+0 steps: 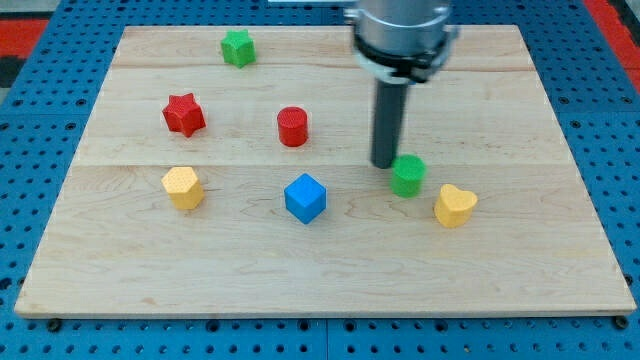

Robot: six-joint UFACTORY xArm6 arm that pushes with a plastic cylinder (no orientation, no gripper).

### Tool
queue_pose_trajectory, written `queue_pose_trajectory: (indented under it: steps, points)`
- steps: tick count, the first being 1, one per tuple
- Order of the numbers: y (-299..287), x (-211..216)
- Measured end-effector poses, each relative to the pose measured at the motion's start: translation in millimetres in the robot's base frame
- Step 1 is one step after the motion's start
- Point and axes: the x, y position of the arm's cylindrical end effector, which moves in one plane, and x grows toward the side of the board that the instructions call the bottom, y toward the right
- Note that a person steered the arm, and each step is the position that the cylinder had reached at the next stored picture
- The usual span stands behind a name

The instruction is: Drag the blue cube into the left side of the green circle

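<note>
The blue cube sits on the wooden board, a little below the middle. The green circle, a short green cylinder, stands to the cube's right, well apart from it. My tip rests on the board just to the upper left of the green cylinder, close to it or touching it. The tip is to the upper right of the blue cube with a clear gap between them.
A red cylinder stands above the blue cube. A red star and a yellow hexagon are at the view's left. A green star is near the top edge. A yellow heart lies right of the green cylinder.
</note>
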Motion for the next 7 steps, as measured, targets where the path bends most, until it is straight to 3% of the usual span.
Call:
queue_pose_trajectory:
  steps: [1, 2, 3, 5, 7]
  points:
    - [46, 15]
    - [47, 34]
    - [54, 9]
    - [-73, -3]
    - [-183, 15]
